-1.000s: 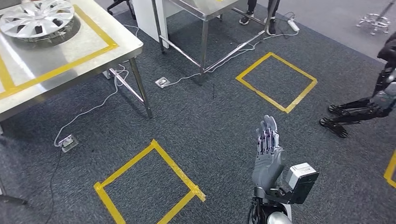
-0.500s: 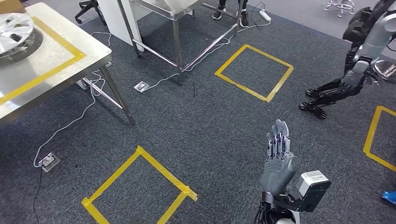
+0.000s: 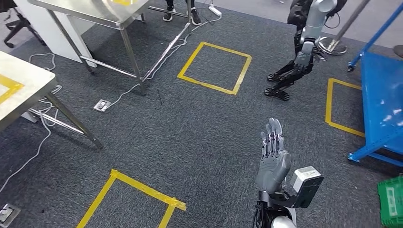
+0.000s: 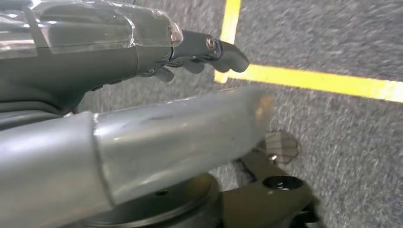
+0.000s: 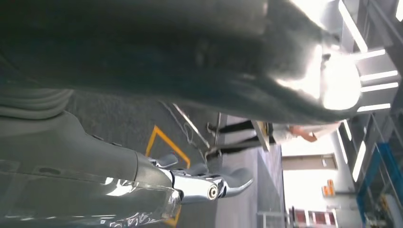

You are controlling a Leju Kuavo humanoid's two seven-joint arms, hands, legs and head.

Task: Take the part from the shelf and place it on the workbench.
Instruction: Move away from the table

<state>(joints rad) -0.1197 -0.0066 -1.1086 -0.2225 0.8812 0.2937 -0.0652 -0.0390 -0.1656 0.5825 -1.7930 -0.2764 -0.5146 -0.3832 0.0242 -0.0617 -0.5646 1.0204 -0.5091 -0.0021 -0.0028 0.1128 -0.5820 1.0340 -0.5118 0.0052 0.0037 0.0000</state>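
Blue shelf (image 3: 380,102) is coming up at your right while your right hand (image 3: 272,159) is hovering with fingers (image 3: 272,137) apart, holding nothing, and I cannot tell where the part is.

A: How many yellow tape squares on the carpet?
B: Three: one far (image 3: 215,66), one near (image 3: 130,202), one by the blue shelf (image 3: 344,107).
A: Steel tables?
B: Two, with a tabletop at the left edge (image 3: 19,95) and another further back (image 3: 90,9).
A: Other robots?
B: One standing robot (image 3: 304,45).
A: Floor sockets?
B: Two, one middle (image 3: 102,105), one at the corner (image 3: 7,212).
A: Crates?
B: One green crate (image 3: 392,199).
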